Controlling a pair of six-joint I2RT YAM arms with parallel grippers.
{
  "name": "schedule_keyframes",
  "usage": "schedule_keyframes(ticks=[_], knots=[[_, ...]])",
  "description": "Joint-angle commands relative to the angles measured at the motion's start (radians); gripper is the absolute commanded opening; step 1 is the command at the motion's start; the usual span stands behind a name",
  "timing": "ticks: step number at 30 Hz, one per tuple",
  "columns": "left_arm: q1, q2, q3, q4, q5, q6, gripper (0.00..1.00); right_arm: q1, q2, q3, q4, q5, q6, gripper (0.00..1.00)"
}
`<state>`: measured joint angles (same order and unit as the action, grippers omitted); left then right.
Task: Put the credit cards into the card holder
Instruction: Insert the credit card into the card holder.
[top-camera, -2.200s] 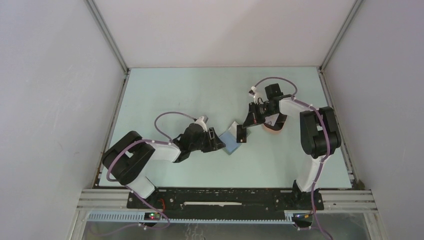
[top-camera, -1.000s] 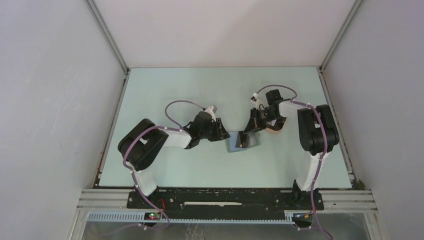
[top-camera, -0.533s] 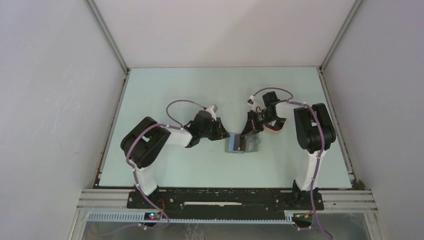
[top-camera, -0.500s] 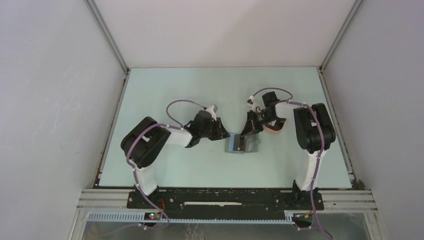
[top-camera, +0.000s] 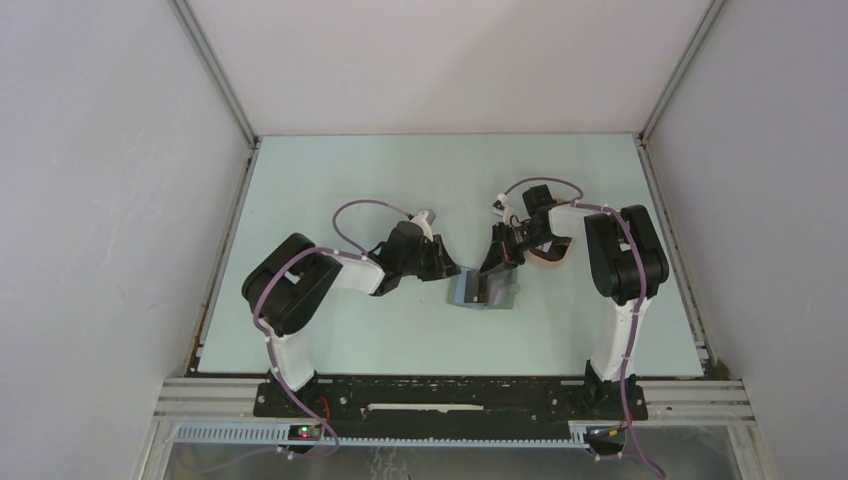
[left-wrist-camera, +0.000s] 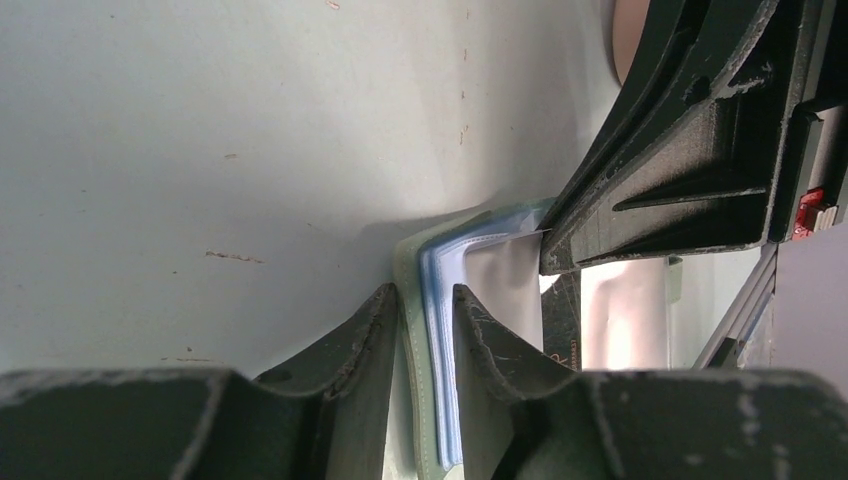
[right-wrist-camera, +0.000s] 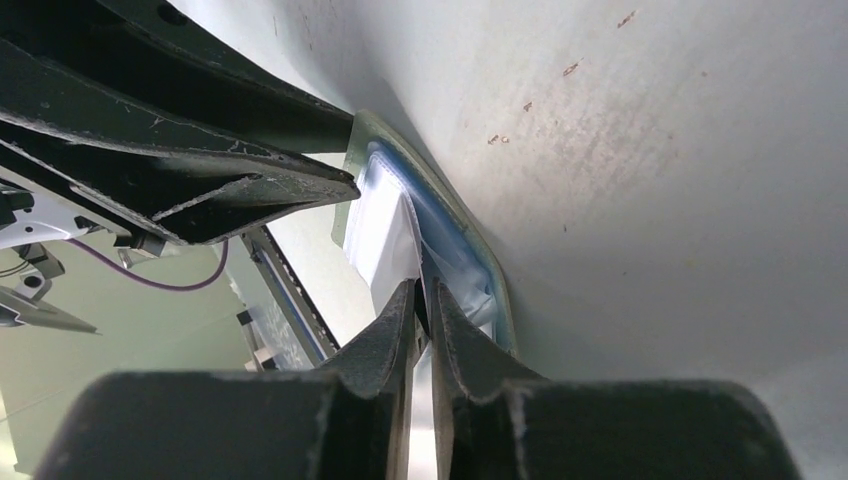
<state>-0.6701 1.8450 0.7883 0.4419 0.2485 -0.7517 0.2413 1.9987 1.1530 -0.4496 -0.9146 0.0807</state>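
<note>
Two arms meet at mid-table over a small flat holder. The left claw (left-wrist-camera: 422, 302) pinches the holder (left-wrist-camera: 408, 262) by the edge nearest it, with the grey-green cover and pale blue inner layers caught between its fingers. From there the holder reaches straight ahead of this claw, low on the table, its long axis running on toward the other arm. Just beyond the left claw's tips a glossy card (left-wrist-camera: 505, 285) sits partly inside those layers. Its free end leads back to the right claw (right-wrist-camera: 420, 290), whose jaws stand almost together astride the card's thin edge. The slit is too narrow to tell whether they grip the card or merely straddle it. The card's long axis appears to run from the right claw's tips toward the front of the table, with its leading edge pointing into the pocket. The right arm is the nearer to it, so a push along that line would likely seat it. A pink tray (top-camera: 548, 258) lies just behind the right claw.
</note>
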Motion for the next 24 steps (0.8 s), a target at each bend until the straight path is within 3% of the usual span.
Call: schedule_keyframes(ticks=[1,9,14,19,24], knots=[[-0.004,-0.009,-0.057,-0.081,-0.031,0.027,0.35,-0.007,-0.044,0.023,-0.014,0.022,-0.039,0.17],[-0.024,-0.201,-0.144,-0.073,-0.110,0.080,0.60,-0.005,-0.020,0.022,-0.006,0.012,-0.016,0.10],[-0.121,-0.275,-0.091,-0.211,-0.214,0.110,0.66,-0.004,-0.018,0.022,0.001,0.017,-0.005,0.09],[-0.246,-0.234,0.043,-0.361,-0.389,0.140,0.76,-0.002,-0.017,0.022,0.003,0.019,-0.004,0.09],[-0.291,-0.149,0.166,-0.428,-0.455,0.149,0.84,-0.002,-0.025,0.022,0.005,0.022,-0.004,0.09]])
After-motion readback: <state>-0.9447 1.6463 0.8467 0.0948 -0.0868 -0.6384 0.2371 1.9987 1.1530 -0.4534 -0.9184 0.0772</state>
